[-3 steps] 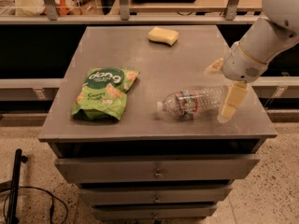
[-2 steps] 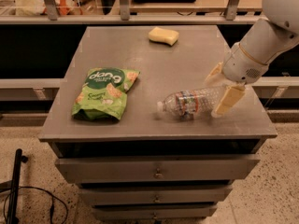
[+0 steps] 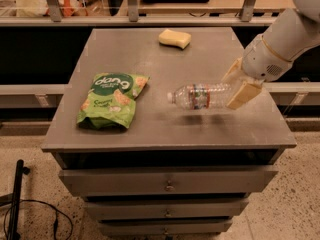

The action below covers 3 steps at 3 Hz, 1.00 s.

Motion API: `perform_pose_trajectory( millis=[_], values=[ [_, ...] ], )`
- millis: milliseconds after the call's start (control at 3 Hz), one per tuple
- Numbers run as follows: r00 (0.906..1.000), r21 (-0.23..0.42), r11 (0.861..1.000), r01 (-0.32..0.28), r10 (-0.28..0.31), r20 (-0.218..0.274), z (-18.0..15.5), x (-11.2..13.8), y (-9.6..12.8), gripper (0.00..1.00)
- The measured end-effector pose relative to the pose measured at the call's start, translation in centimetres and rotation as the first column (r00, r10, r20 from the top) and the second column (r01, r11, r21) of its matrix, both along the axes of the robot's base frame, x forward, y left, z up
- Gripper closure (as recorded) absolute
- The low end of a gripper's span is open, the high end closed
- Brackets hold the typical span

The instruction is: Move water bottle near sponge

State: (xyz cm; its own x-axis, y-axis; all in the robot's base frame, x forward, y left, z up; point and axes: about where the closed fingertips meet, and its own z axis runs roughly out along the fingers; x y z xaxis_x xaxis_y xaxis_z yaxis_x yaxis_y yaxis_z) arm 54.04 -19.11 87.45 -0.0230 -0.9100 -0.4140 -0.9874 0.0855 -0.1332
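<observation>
Grey metal makes up the worktop [image 3: 150, 59], which sits over a stack of drawers [image 3: 170, 181]. The water bottle [image 3: 200, 96] lies on its side in the right half, nearer the front edge than the back, with its white cap pointing left and its base pointing right. A soft shadow falls on the surface just beneath it, so it looks to be raised slightly off the metal. The hand [image 3: 232, 90] is at the bottle's right end, and its two cream fingers are closed on the base, one on the far side and one on the near side. The white arm [image 3: 280, 44] runs from there up to the top right corner. The sponge [image 3: 175, 38], pale yellow, rests flat near the far edge, a little right of the middle, well apart from the bottle and the hand. A green snack bag [image 3: 111, 100] lies flat in the left half, apart from the bottle's cap. A dark cable [image 3: 40, 209] trails on the speckled floor at the lower left.
</observation>
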Motion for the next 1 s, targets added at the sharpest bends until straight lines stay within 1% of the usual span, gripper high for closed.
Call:
perform_pose_trajectory(
  millis=[333, 667, 1000],
  values=[
    [0.9781, 0.082, 0.977, 0.195, -0.2, 0.058, 2.0, 0.7, -1.3, 1.0],
    [0.9027, 0.193, 0.894, 0.404, -0.424, 0.075, 2.9, 0.5, -3.2, 1.0],
    [0.8207, 0.303, 0.805, 0.511, -0.561, 0.107, 3.6, -0.2, -4.2, 1.0]
  ],
)
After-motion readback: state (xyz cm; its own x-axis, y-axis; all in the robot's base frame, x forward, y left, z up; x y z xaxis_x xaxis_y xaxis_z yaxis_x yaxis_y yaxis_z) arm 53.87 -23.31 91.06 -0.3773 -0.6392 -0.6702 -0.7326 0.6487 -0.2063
